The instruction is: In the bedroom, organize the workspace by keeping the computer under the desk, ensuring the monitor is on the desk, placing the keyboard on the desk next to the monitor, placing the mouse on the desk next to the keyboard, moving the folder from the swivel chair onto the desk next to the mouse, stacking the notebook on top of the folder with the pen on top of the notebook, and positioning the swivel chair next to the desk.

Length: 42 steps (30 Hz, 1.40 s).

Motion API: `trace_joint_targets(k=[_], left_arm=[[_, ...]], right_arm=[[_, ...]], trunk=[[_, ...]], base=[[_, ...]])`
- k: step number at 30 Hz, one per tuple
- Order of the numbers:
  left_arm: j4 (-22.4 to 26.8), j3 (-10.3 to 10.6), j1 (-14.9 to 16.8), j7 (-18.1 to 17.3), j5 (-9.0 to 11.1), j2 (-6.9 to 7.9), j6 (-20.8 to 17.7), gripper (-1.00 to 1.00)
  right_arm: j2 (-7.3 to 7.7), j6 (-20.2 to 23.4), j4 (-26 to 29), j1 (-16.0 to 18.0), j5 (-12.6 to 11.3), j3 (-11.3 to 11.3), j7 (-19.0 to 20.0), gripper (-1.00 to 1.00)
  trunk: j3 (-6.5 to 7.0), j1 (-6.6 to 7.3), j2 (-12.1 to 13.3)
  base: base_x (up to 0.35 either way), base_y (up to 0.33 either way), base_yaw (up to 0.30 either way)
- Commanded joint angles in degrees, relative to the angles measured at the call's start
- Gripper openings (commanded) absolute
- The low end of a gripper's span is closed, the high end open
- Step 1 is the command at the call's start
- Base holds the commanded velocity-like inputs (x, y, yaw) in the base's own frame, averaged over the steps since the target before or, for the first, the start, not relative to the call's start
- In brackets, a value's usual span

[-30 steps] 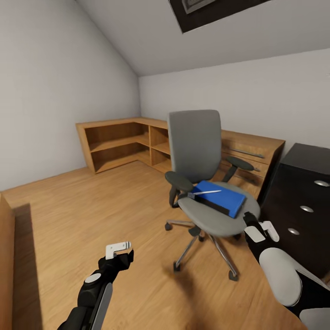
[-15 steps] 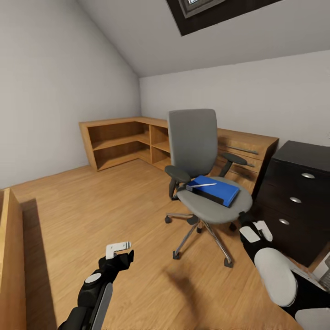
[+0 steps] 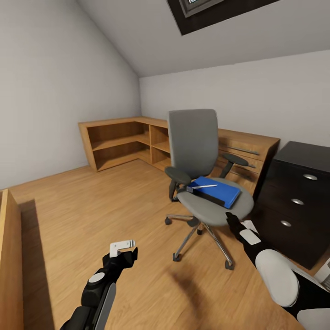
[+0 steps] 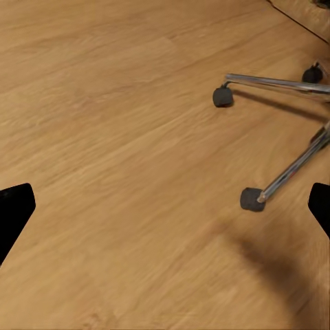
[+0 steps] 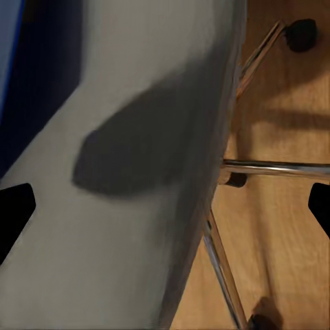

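Observation:
The swivel chair [image 3: 195, 137] stands mid-floor, grey seat facing me. On its seat lies the blue folder [image 3: 222, 190], with the white pen [image 3: 204, 186] resting across its left end. A dark flat edge under the folder [image 3: 207, 196] looks like the notebook. The black desk's drawer block [image 3: 298, 201] with silver knobs is at the right. My right gripper [image 3: 236, 223] hovers open over the seat's front edge; its wrist view looks at the grey seat [image 5: 124, 172] and a strip of the folder [image 5: 10, 41]. My left gripper [image 3: 123, 247] is open over bare floor near a chair caster [image 4: 252, 199].
Light-wood shelving [image 3: 121, 142] runs along the far corner, joined to a low drawer cabinet [image 3: 250, 151] behind the chair. A wooden bed edge [image 3: 9, 256] rises at the left. The chair's chrome legs [image 5: 275, 168] spread over the wood floor [image 3: 91, 201].
The camera shifted a second ago, then held. My right gripper has reached forward and left, over the chair seat's front edge. My left gripper has drifted slightly forward.

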<state>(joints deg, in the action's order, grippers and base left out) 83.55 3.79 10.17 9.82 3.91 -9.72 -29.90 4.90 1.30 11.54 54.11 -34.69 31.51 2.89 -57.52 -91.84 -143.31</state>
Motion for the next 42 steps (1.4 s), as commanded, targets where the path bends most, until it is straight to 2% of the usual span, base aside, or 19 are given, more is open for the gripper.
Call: trace_joint_targets(k=[1,24,37,42], left_arm=[[0.0,0.1,0.0,0.5,0.4,0.01,-0.2,1.00],[-0.1,0.2,0.0,0.5,0.4,0.03,-0.3,1.00],[-0.1,0.2,0.0,0.5,0.4,0.05,-0.3,1.00],[-0.1,0.2,0.0,0.6,0.4,0.04,-0.3,1.00]], right_arm=[[0.04,0.5,0.0,0.0,-0.4,0.2,0.3,1.00],[-0.05,0.7,0.6,0.0,-0.2,0.1,0.5,1.00],[-0.15,0.5,0.5,0.0,-0.2,0.1,0.6,1.00],[-0.15,0.5,0.5,0.0,-0.2,0.1,0.6,1.00]], trunk=[[-0.06,-0.01,0.0],[-0.06,-0.01,0.0],[-0.06,-0.01,0.0],[-0.06,-0.01,0.0]], base=[[0.264,0.000,0.000],[0.234,0.000,0.005],[0.298,0.000,0.212],[0.319,0.000,0.070]])
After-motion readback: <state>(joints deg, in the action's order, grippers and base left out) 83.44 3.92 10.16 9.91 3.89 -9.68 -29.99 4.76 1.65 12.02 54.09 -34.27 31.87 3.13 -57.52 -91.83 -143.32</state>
